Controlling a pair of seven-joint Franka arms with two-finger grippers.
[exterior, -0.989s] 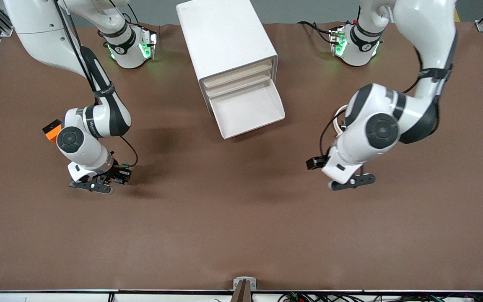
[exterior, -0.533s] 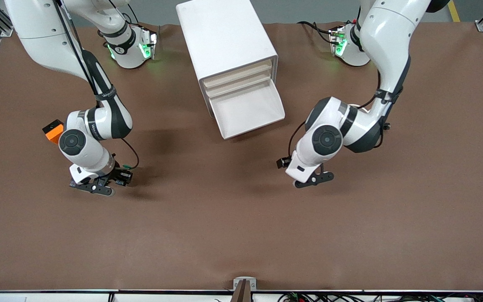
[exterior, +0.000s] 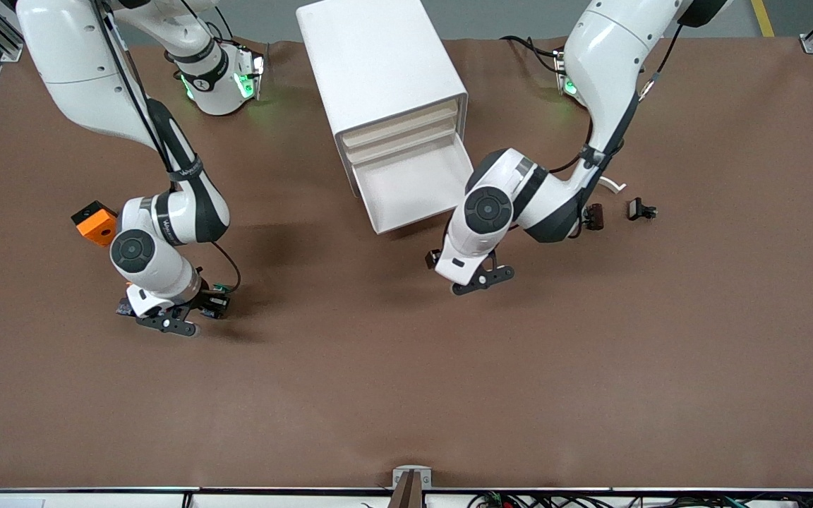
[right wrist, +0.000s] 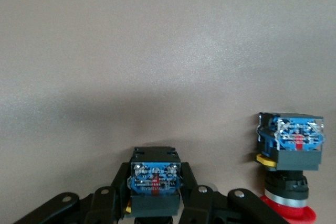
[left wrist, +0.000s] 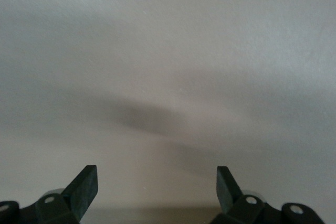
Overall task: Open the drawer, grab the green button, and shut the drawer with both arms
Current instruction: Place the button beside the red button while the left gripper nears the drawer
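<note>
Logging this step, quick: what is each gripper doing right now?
Left gripper: open, empty, over bare table near the drawer.
Right gripper: shut on a button.

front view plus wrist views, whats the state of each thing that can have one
drawer: lowest in the stack, open, nothing seen in it
upper drawers: shut
left gripper: open, empty, over bare table near the open drawer
right gripper: shut on button
red-capped button: lying on its side on the table, not held
</note>
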